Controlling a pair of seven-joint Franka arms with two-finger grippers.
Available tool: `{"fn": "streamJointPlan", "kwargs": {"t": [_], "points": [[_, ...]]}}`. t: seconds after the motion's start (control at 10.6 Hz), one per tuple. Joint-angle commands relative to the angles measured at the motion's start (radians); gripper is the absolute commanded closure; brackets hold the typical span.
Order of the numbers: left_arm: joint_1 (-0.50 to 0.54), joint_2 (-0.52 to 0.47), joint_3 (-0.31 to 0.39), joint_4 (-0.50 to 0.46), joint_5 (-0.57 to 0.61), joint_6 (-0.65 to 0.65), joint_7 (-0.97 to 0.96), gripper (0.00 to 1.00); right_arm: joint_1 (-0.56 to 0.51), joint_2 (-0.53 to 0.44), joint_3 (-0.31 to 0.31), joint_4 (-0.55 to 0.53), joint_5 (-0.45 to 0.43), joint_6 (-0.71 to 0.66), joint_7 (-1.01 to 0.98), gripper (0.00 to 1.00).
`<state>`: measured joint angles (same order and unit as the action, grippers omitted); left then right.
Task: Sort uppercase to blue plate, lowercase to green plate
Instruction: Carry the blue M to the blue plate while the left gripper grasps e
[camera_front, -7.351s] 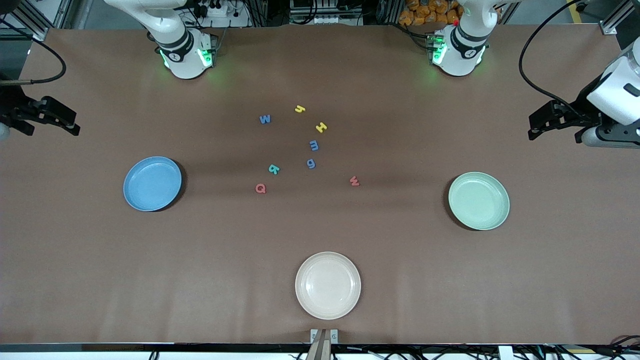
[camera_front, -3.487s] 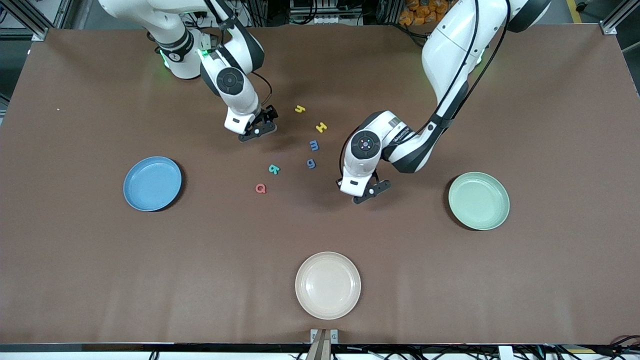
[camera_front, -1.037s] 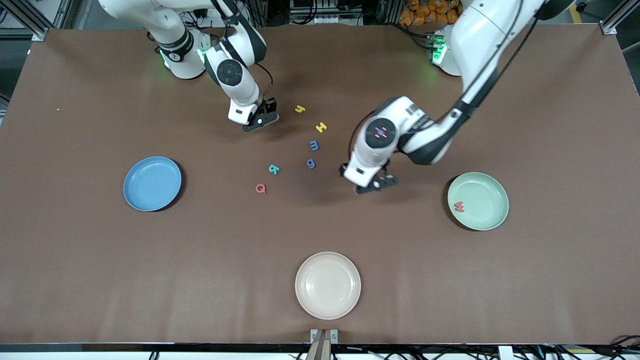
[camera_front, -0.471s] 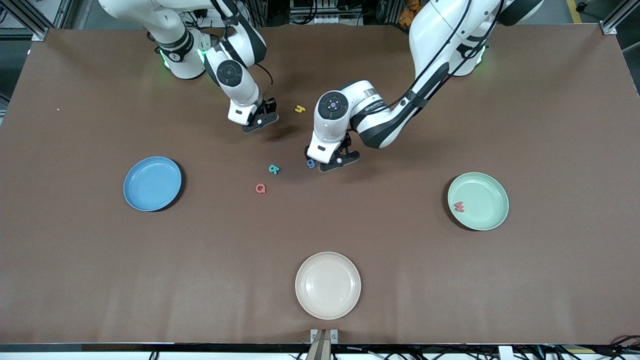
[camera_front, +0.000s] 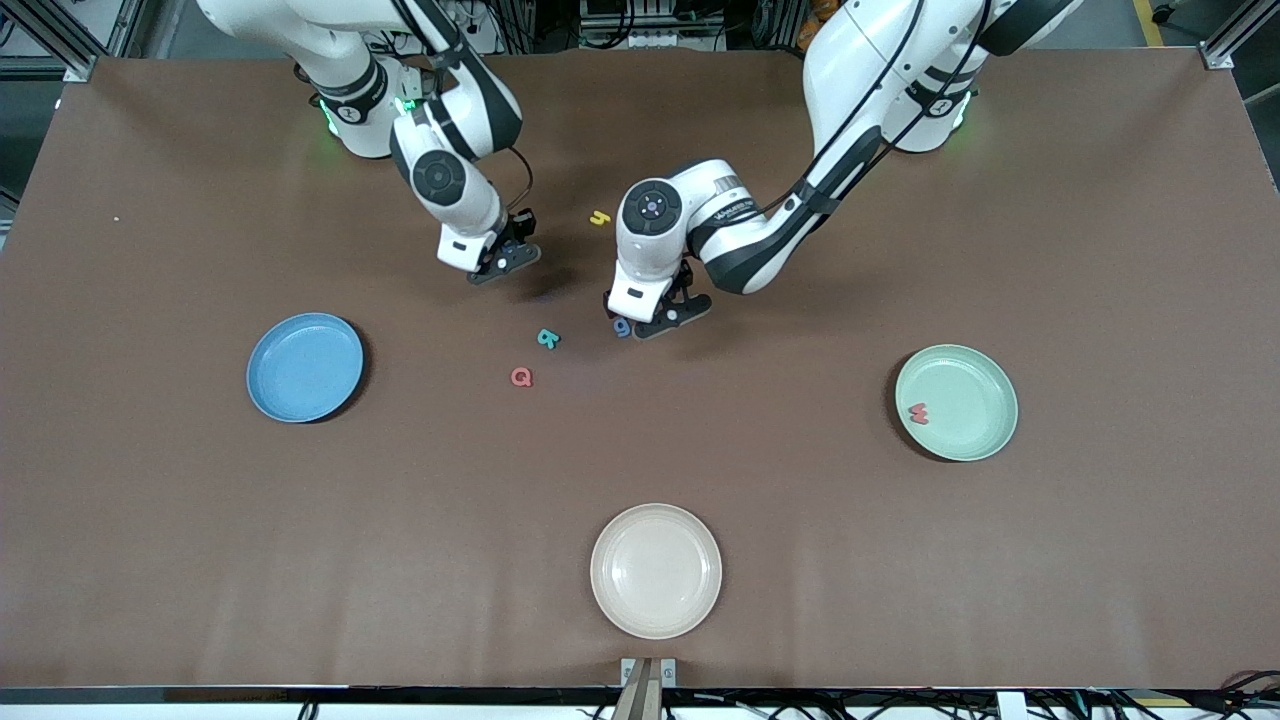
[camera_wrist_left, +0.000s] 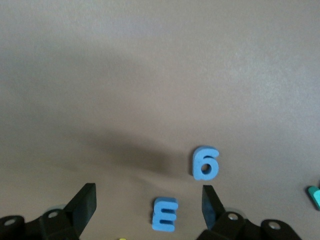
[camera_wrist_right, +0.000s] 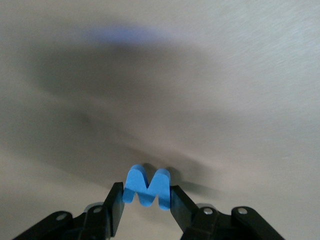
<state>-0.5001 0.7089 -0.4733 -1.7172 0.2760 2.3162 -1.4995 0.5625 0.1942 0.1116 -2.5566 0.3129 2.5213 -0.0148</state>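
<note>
The blue plate (camera_front: 305, 367) sits empty at the right arm's end of the table, and the green plate (camera_front: 956, 402) sits at the left arm's end with the red w (camera_front: 918, 411) in it. The left gripper (camera_wrist_left: 150, 205) is wide open and low over the blue m (camera_wrist_left: 164, 214), with the blue g (camera_wrist_left: 205, 163) just beside it. The right gripper (camera_wrist_right: 145, 202) is low over the table and pinches the blue W (camera_wrist_right: 146, 187), while the teal R (camera_front: 547, 338), red Q (camera_front: 521, 376) and yellow y (camera_front: 599, 217) lie on the table.

w (camera_front: 918, 412) in green plate (camera_front: 985, 440); W in right gripper; others tabled.
</note>
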Motion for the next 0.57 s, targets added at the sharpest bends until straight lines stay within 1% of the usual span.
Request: {"fn": "streamJointPlan", "kwargs": {"t": [0.0, 0.09, 0.19, 0.28, 0.38, 0.47], "points": [[-0.053, 0.029, 0.027, 0.034, 0.031, 0.0, -0.067, 0.11, -0.006, -0.028, -0.064, 0.033, 0.009, -0.087, -0.077, 0.67], [-0.064, 0.044, 0.03, 0.045, 0.038, 0.0, -0.079, 0.13, -0.006, -0.027, -0.101, 0.053, 0.0, -0.116, -0.106, 0.68], [-0.077, 0.059, 0.035, 0.048, 0.057, 0.0, -0.08, 0.14, -0.006, -0.025, -0.16, 0.084, -0.061, -0.157, -0.12, 0.68], [-0.08, 0.064, 0.035, 0.048, 0.065, 0.0, -0.08, 0.16, -0.004, -0.022, -0.215, 0.126, -0.156, -0.218, -0.119, 0.68], [-0.086, 0.067, 0.035, 0.048, 0.068, 0.0, -0.079, 0.18, -0.004, -0.016, -0.277, 0.191, -0.238, -0.298, -0.119, 0.69], [-0.09, 0.07, 0.035, 0.048, 0.068, 0.0, -0.079, 0.18, -0.006, -0.012, -0.323, 0.252, -0.294, -0.368, -0.125, 0.69]]}}
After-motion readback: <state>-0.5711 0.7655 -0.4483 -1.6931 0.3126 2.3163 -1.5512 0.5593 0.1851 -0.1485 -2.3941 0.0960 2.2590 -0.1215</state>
